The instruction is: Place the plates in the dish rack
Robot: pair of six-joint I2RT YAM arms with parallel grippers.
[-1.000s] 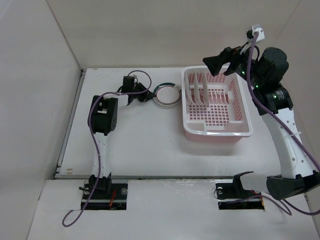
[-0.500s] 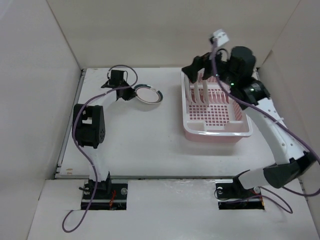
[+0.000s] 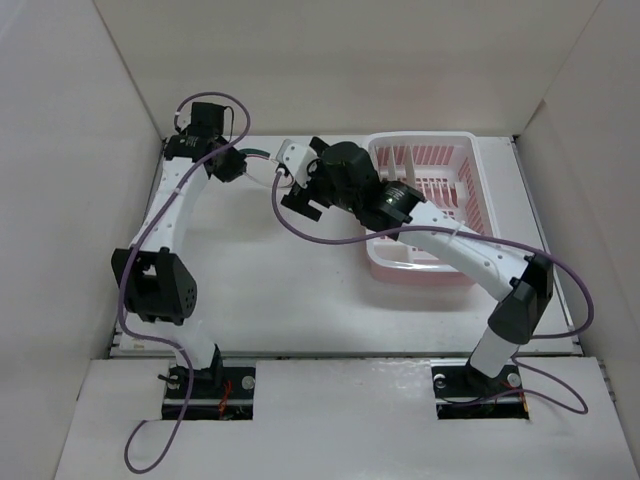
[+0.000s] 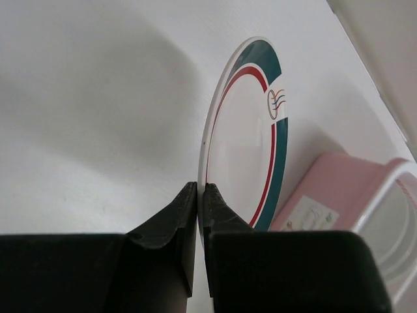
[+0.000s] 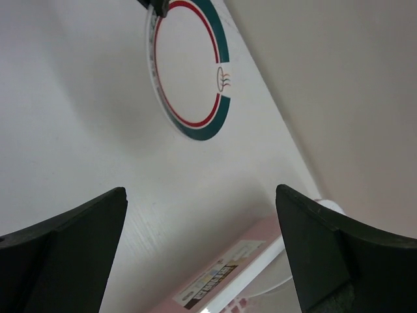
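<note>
My left gripper (image 4: 201, 189) is shut on the rim of a white plate (image 4: 244, 143) with a dark green rim band and a red ring. It holds the plate on edge above the table's back left. The right wrist view shows this plate (image 5: 189, 65) face-on with a left fingertip (image 5: 156, 6) on its rim. My right gripper (image 5: 201, 190) is open and empty, a short way from the plate. In the top view my left gripper (image 3: 238, 165) and right gripper (image 3: 300, 200) face each other. The pink dish rack (image 3: 455, 170) stands at the back right. Pale round shapes (image 4: 391, 248) show inside it.
My right arm (image 3: 440, 235) stretches across the rack's left and front parts and hides them. The rack's left wall with a label (image 5: 225, 287) lies to the right of my right gripper. White side walls (image 3: 90, 150) close in the table.
My left arm lifted the green-rimmed plate off the table and swung it to the back left. My right arm swung from above the rack leftward to face the plate.
</note>
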